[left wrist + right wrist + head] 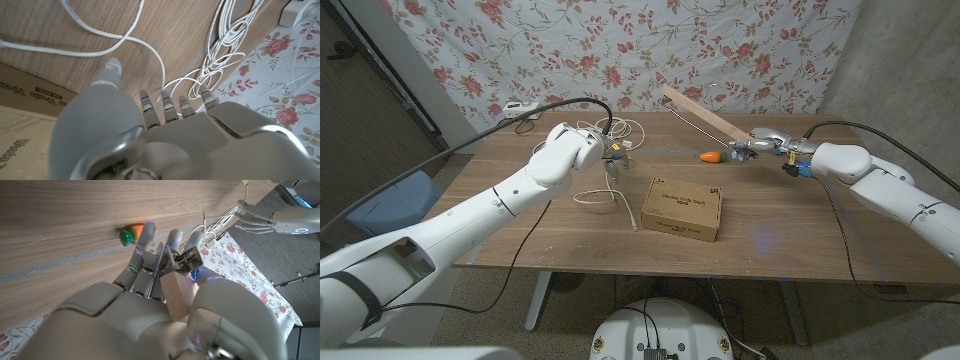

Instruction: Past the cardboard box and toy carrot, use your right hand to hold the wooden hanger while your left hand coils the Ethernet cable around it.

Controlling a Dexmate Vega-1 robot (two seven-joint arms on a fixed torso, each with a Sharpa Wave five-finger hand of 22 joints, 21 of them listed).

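The robot's right hand [757, 148] grips one end of the wooden hanger [705, 113] and holds it raised over the wooden table [800, 225], the bar slanting up and away toward the floral backdrop [620, 40]; in the right wrist view the fingers [145, 255] close around the wood and its metal hook fitting. Taking the cardboard box [681, 209] as the landmark, the hanger is beyond the box and to its right, just past the toy carrot [712, 156], which lies on the table between the box and the gripping hand. The white Ethernet cable [620, 128] lies heaped beyond the box to its left, one strand trailing down to a point just beside the box's left edge. The left hand [610, 153] hovers at the near side of that heap; in the left wrist view its fingers [170, 105] point down at the loops, parted and holding nothing, though whether the tips touch the cable cannot be told. Cable and hanger are well apart, so the likeliest trouble is in the carry: a snatch at the tangled coils could lift several loops at once, drag the trailing strand against the box or sweep the carrot aside, and a pull on the cable could twist the hanger in a grip set at its very end.
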